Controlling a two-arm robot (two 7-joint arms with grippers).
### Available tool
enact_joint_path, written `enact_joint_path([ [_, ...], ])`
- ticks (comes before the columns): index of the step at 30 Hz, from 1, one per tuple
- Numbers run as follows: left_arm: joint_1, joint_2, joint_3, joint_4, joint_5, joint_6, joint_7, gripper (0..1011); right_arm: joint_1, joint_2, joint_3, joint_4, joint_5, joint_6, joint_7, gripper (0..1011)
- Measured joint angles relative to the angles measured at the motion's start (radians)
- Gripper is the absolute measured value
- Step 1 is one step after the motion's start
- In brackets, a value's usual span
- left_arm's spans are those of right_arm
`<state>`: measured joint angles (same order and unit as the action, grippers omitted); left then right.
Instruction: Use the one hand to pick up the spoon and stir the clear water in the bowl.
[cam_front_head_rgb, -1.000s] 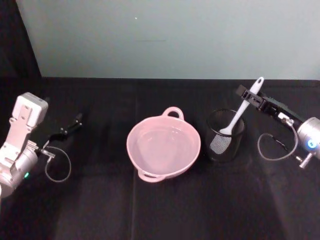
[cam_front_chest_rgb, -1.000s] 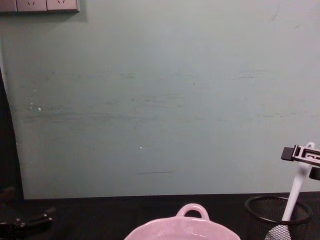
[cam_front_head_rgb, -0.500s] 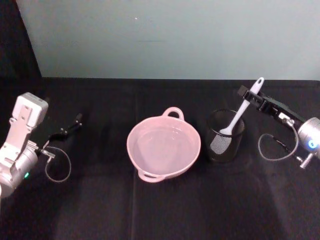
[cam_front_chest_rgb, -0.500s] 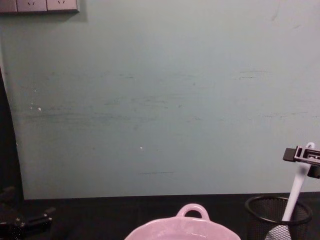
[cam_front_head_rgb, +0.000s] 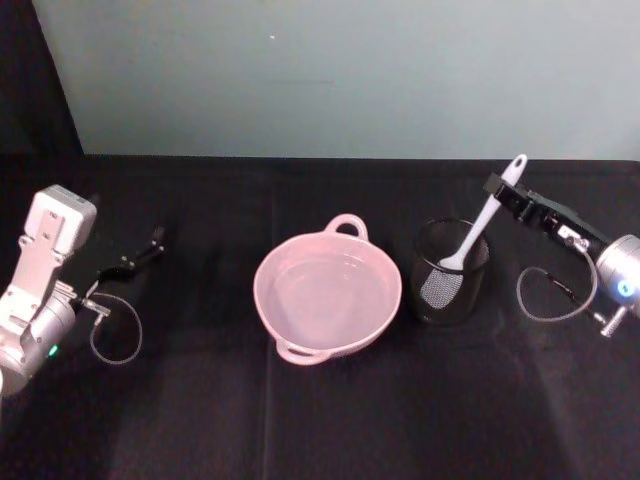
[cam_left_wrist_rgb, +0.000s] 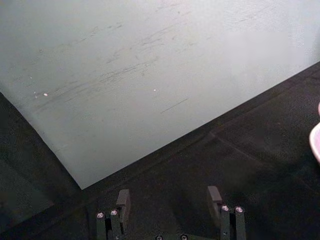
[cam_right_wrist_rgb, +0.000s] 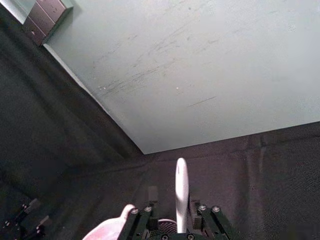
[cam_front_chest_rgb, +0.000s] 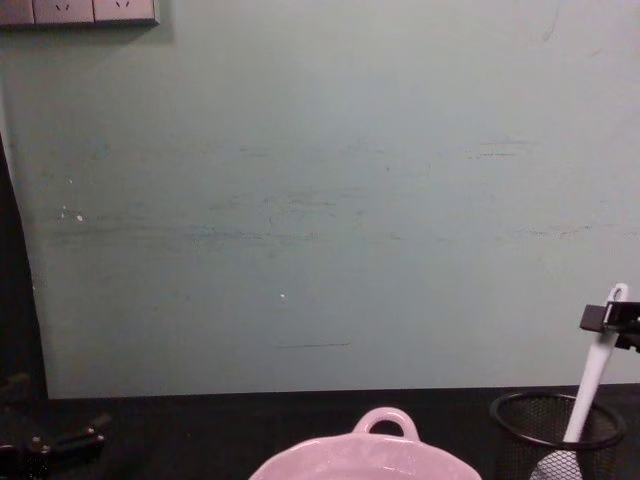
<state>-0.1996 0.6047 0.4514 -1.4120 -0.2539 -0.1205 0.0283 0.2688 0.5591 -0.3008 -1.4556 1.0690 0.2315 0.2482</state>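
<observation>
Black and boxy, my right gripper (cam_front_head_rgb: 497, 186) hangs above the table's right side, at the upper handle of the spoon (cam_front_head_rgb: 484, 216). From the right wrist camera I see the handle rising between its two fingers (cam_right_wrist_rgb: 149, 196). It sits close to one finger with a clear gap to the other, so I read the gripper as partly open, straddling the spoon and not clamped on it.

Against a second ago, that gripper has slid back toward my right. Its tip used to reach further past the handle, and from the chest camera it now shows smaller at the right edge. The spoon has not shifted: head down in the black mesh cup (cam_front_head_rgb: 450, 300), handle leaning up and to the right.

The cup stands just beside the bowl (cam_front_head_rgb: 268, 300), on its right, and its rim rings the spoon's head. The bowl sits mid-table on the black cloth (cam_front_head_rgb: 300, 420), loop handle toward the wall, clear water inside. A cable loop (cam_front_head_rgb: 545, 300) hangs by the right wrist. My left gripper (cam_front_head_rgb: 136, 256) rests far left, fingers spread, holding nothing
</observation>
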Motion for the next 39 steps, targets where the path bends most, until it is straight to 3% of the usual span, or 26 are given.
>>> enact_joint_path([
  [3, 0.000, 0.000, 0.000, 0.000, 0.000, 0.000, 0.000, 1011, 0.000, 0.000, 0.000, 0.000, 0.000, 0.000, 0.000, 279],
  [9, 0.000, 0.000, 0.000, 0.000, 0.000, 0.000, 0.000, 1011, 0.000, 0.000, 0.000, 0.000, 0.000, 0.000, 0.000, 123],
  [12, 0.000, 0.000, 0.000, 0.000, 0.000, 0.000, 0.000, 1011, -0.001, 0.006, -0.004, -0.009, -0.011, -0.007, -0.001, 117],
  [15, 0.000, 0.000, 0.000, 0.000, 0.000, 0.000, 0.000, 1011, -0.002, 0.028, -0.017, -0.039, -0.053, -0.031, -0.001, 117],
  [22, 0.000, 0.000, 0.000, 0.000, 0.000, 0.000, 0.000, 1011, 0.003, 0.088, -0.044, -0.132, -0.182, -0.046, -0.022, 117],
  [26, 0.000, 0.000, 0.000, 0.000, 0.000, 0.000, 0.000, 1011, 0.020, 0.137, -0.049, -0.209, -0.252, -0.020, -0.033, 117],
  [31, 0.000, 0.000, 0.000, 0.000, 0.000, 0.000, 0.000, 1011, 0.052, 0.174, -0.034, -0.267, -0.271, 0.036, -0.017, 117],
  [39, 0.000, 0.000, 0.000, 0.000, 0.000, 0.000, 0.000, 1011, 0.117, 0.184, -0.017, -0.293, -0.265, 0.086, 0.040, 117],
])
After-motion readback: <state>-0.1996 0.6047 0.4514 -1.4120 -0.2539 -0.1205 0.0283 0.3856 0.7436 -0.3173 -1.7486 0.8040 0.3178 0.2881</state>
